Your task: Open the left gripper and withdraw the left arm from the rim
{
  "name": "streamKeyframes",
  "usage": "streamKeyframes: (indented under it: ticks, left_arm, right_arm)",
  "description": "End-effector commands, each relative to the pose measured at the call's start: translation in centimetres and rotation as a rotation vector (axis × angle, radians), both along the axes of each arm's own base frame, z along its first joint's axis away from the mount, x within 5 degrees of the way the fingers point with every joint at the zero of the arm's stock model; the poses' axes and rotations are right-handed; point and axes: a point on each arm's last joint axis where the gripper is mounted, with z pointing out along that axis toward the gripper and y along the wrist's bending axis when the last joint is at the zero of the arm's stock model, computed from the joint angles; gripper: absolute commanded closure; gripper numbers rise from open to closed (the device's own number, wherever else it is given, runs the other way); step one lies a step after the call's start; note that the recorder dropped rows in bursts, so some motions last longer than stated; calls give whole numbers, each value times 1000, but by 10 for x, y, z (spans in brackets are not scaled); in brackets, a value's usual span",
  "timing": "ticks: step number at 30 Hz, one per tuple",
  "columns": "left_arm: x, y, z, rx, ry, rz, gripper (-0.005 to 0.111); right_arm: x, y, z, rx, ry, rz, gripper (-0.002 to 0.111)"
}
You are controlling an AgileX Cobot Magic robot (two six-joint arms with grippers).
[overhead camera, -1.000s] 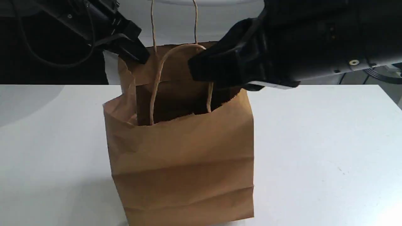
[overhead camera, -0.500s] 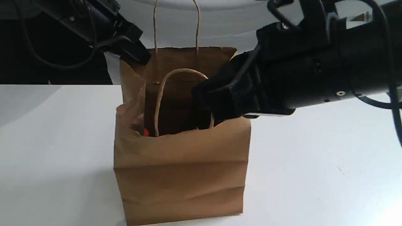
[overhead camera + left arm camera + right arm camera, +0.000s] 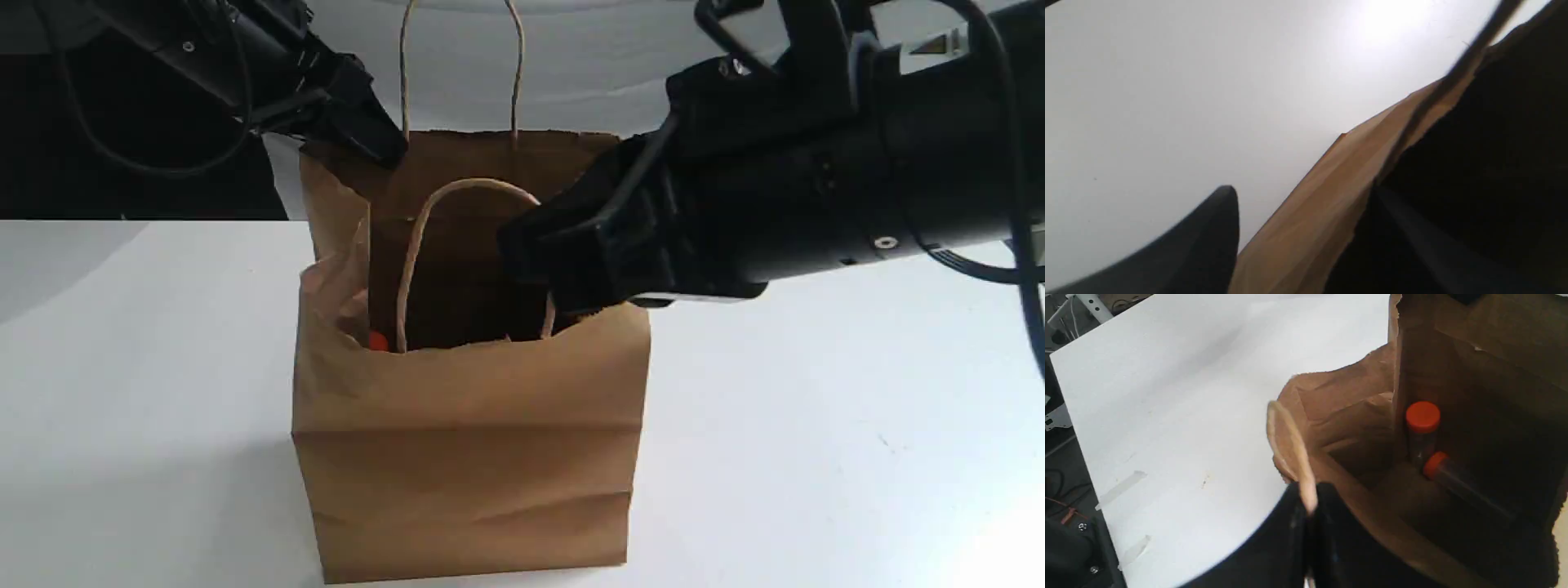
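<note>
Bag gripped at handle, probably so its mouth stands open (my reading).
Exterior: bag (image 3: 465, 457) on table (image 3: 816, 408); left gripper (image 3: 375, 143) at back rim corner, right gripper (image 3: 531, 245) at near handle (image 3: 457, 186). Left wrist: fingers (image 3: 1208, 245) straddle the wall; open, not clamped. Right wrist: fingers (image 3: 1286, 539) pressed together, pinching handle; tubes (image 3: 1423, 415) beyond them, inside bag.

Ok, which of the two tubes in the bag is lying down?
The tube with its clear body stretched along the floor of the bag; the other tube stands upright beside it, orange cap up.
</note>
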Motion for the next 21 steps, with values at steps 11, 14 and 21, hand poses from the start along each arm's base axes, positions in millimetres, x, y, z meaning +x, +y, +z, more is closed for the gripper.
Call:
streamKeyframes:
  ticks: [11, 14, 21]
  left_arm:
    - [-34, 23, 56, 166, -116, 84, 60]
    - [-42, 26, 62, 192, -123, 80, 79]
    - [-51, 28, 75, 191, -164, 71, 107]
  right_arm:
    - [-1, 0, -2, 6, 11, -5, 108]
    - [-1, 0, -2, 5, 9, -5, 108]
    - [-1, 0, -2, 3, 12, -2, 106]
